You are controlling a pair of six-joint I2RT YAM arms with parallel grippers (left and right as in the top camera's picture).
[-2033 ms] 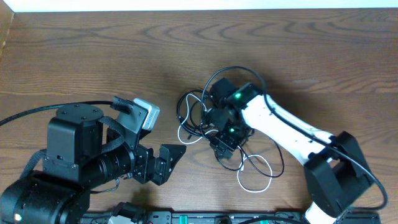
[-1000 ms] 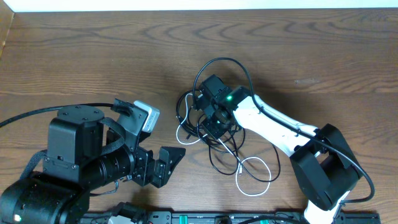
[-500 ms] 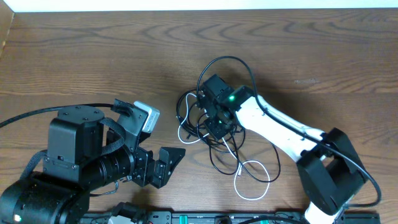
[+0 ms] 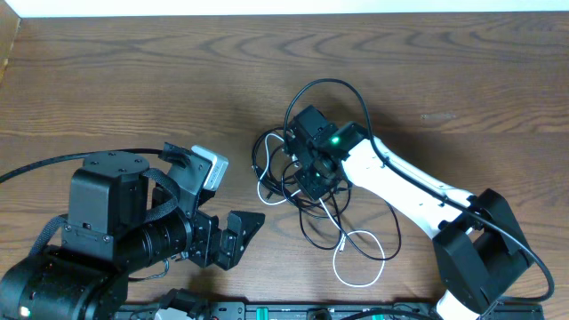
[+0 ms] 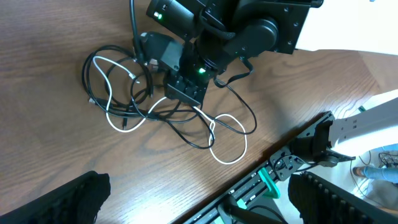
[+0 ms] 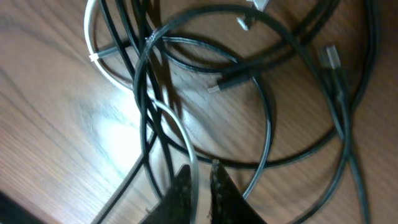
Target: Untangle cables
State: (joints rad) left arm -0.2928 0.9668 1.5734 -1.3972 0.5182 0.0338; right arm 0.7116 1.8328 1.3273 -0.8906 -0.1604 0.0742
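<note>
Wood-grain tabletop point(image 4: 133, 80) filled the overhead view, with a white strip of wall point(image 4: 267, 7) along its far edge and a black rail point(image 4: 267, 311) along the near one. The bulky black left arm sat at the near left. Its left tool point(image 4: 242, 238) had its fingers spread wide apart, holding and touching nothing. The white right arm reached in from the near right to the tangle at mid-table.

There the right arm's own cable threw one big loop toward the far side, with smaller coils of black cord just left of the arm. The white cord point(image 6: 91, 37) wove through them and trailed a loop toward the near edge.

From overhead the right arm's own body hid its fingertips. The right wrist view showed the right tool point(image 6: 200, 183) with fingers nearly together and the white cord running into the narrow slit between them, seemingly pinched. It also showed a small plug end point(image 6: 328, 56) among the crossing black strands. The left wrist view showed the whole tangle spread flat.
</note>
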